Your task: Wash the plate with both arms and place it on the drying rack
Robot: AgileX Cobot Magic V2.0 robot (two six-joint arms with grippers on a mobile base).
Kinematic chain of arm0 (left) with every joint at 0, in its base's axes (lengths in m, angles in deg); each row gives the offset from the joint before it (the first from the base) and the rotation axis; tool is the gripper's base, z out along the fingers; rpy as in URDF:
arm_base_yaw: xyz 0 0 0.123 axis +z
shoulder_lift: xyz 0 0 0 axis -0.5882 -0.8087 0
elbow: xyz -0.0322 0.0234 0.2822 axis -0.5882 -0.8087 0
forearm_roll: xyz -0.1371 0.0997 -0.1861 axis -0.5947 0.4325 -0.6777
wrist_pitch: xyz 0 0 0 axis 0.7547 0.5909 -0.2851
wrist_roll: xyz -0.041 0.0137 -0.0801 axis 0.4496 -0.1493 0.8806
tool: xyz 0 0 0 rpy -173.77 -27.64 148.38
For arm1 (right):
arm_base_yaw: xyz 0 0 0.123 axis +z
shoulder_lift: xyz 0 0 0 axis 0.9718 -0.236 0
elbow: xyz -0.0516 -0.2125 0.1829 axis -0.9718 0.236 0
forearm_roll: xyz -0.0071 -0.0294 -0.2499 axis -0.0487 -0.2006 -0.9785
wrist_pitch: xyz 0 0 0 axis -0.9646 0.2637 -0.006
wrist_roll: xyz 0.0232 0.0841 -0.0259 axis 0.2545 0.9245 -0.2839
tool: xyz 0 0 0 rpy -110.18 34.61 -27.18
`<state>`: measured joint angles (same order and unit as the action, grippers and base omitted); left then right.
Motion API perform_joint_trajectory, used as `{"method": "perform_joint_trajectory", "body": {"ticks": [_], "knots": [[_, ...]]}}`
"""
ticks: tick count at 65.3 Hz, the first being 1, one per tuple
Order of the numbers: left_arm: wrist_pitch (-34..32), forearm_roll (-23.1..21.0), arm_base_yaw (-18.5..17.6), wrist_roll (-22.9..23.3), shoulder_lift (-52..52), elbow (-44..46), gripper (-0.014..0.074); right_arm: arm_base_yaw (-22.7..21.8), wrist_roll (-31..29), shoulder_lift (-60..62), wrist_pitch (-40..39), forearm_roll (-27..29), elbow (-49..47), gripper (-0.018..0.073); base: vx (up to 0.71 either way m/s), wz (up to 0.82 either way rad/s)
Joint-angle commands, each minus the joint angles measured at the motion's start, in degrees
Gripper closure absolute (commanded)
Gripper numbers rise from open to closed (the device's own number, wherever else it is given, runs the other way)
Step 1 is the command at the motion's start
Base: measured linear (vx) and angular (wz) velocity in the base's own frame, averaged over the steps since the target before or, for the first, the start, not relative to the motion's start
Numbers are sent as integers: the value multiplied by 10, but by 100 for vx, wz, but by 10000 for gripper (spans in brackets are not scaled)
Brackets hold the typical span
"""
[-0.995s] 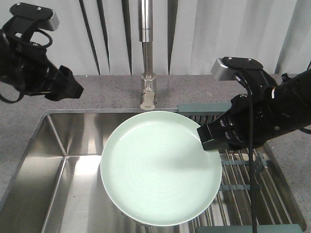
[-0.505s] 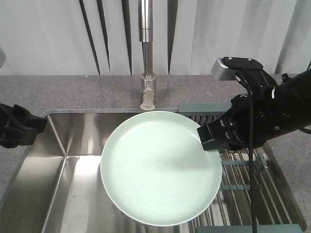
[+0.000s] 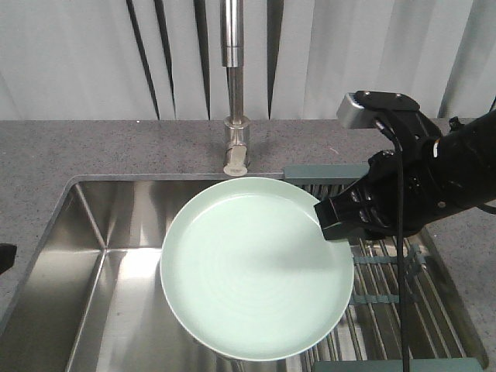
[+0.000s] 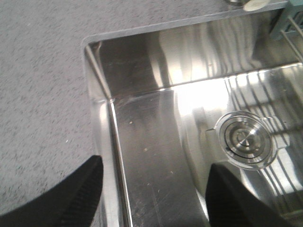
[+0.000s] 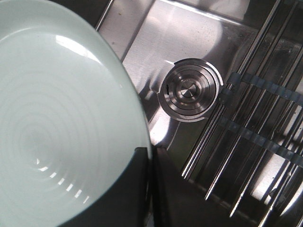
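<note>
The pale mint-green plate (image 3: 256,271) hangs tilted over the sink, its right part over the drying rack (image 3: 387,287). My right gripper (image 3: 329,221) is shut on the plate's right rim; in the right wrist view its jaws (image 5: 149,161) pinch the plate (image 5: 57,123) edge between them. My left arm (image 3: 4,260) shows only as a dark sliver at the left edge of the front view. In the left wrist view my left gripper (image 4: 154,189) is open and empty, above the sink's left wall.
The steel sink basin (image 3: 108,256) has a round drain (image 4: 244,139), also in the right wrist view (image 5: 189,90). A tall faucet (image 3: 235,93) stands behind the sink. The rack's steel rods (image 5: 255,142) span the sink's right side. Grey countertop (image 4: 42,71) surrounds it.
My left arm has dropped from the upper left down and leftwards, almost out of the front view. The right arm and plate have not moved.
</note>
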<state>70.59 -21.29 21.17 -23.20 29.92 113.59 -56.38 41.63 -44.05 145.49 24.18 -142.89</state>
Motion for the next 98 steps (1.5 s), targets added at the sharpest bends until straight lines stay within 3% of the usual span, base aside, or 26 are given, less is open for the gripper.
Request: {"method": "perform_joint_trajectory", "body": {"ticks": [1, 70, 98], "knots": [[-40, 12, -3, 25, 20, -1, 157, -1, -4, 16, -19, 16, -13, 564, 0, 0], [-40, 11, -3, 25, 24, -6, 157, -1, -4, 16, -29, 18, -13, 564, 0, 0], [-40, 11, -3, 25, 24, -6, 157, -1, -38, 16, -18, -2, -13, 564, 0, 0]]}}
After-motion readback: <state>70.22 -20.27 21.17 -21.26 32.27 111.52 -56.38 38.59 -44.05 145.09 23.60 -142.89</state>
